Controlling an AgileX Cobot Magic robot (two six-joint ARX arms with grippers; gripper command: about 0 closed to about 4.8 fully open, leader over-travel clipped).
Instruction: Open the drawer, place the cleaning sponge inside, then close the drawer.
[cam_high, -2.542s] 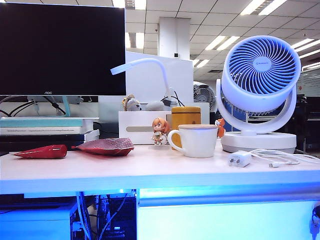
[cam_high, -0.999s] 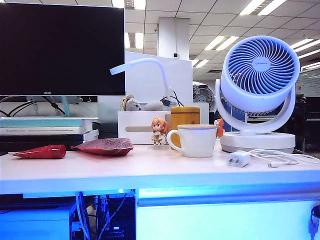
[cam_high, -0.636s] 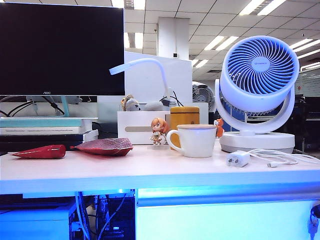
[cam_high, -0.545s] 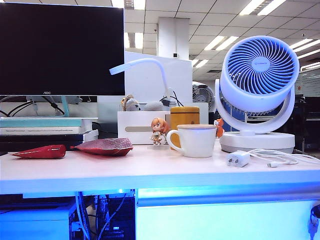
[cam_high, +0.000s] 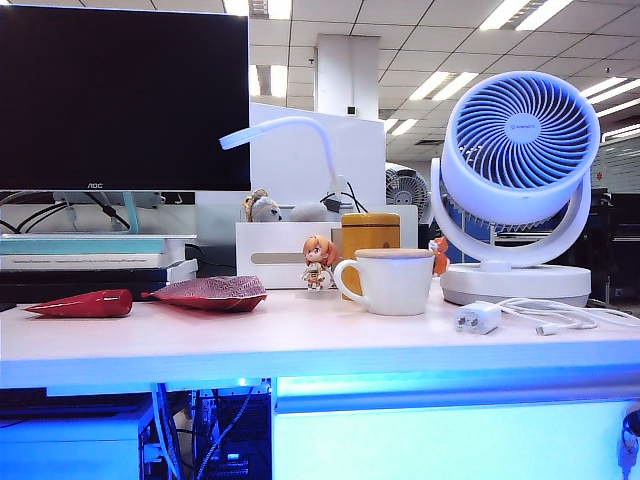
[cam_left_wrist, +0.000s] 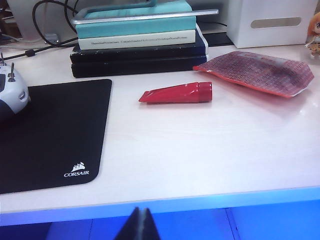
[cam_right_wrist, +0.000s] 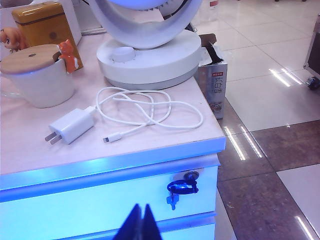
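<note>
The drawer (cam_high: 450, 440) is the bluish flat panel under the desk top, and it is closed; in the right wrist view its front (cam_right_wrist: 100, 200) has a lock with a key (cam_right_wrist: 182, 188) near its corner. The cleaning sponge is out of view in every frame. My right gripper (cam_right_wrist: 142, 222) is shut and empty, hovering just in front of the drawer front. My left gripper (cam_left_wrist: 141, 222) is shut and empty too, out in front of the desk edge (cam_left_wrist: 200, 202), short of the black mouse pad (cam_left_wrist: 50, 130). Neither gripper shows in the exterior view.
On the desk stand a white mug (cam_high: 392, 281) with a wooden lid, a yellow tin (cam_high: 371, 232), a figurine (cam_high: 319, 260), a white slotted box (cam_high: 275, 254), a big fan (cam_high: 515, 180) and a charger with its cable (cam_right_wrist: 72, 125). A red tube (cam_left_wrist: 177, 93), a red pouch (cam_left_wrist: 257, 72) and stacked books (cam_left_wrist: 137, 42) lie to the left.
</note>
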